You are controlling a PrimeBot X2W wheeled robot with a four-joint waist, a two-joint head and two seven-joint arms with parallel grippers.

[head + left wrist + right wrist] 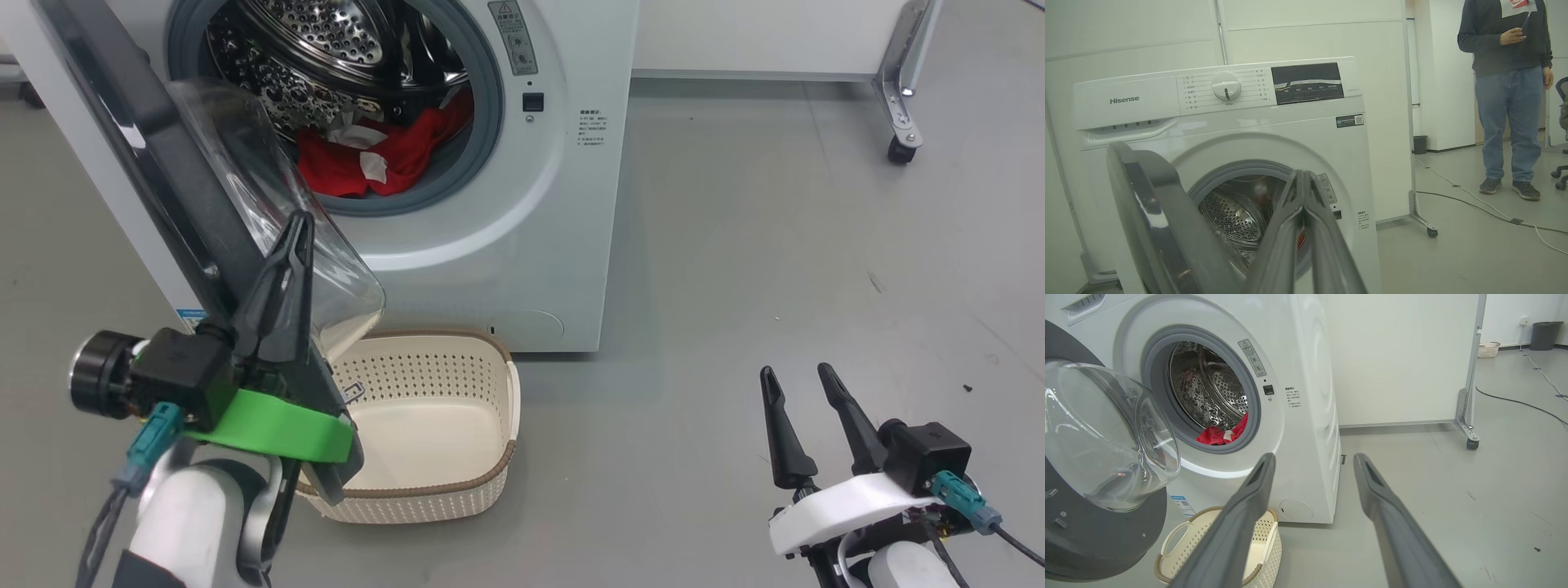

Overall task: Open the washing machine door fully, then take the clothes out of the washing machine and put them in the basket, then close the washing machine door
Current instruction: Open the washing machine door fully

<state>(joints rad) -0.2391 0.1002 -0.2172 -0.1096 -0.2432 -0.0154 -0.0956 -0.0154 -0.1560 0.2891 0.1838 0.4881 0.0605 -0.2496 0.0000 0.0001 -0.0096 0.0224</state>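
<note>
We are judging the clothes (371,159) inside the washing machine (563,204) limp and light, best pinched at a bunched fold; left gripper (300,222) jaws together, right gripper (797,371) jaws apart.

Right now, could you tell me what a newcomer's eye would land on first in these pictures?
First, the washing machine door, swung open at the left with its clear glass bowl bulging out, the shut left gripper close beside it. Next, the red clothes heaped low in the steel drum of the washing machine, and the cream basket on the floor before it. A person in jeans stands off to the right.
</note>
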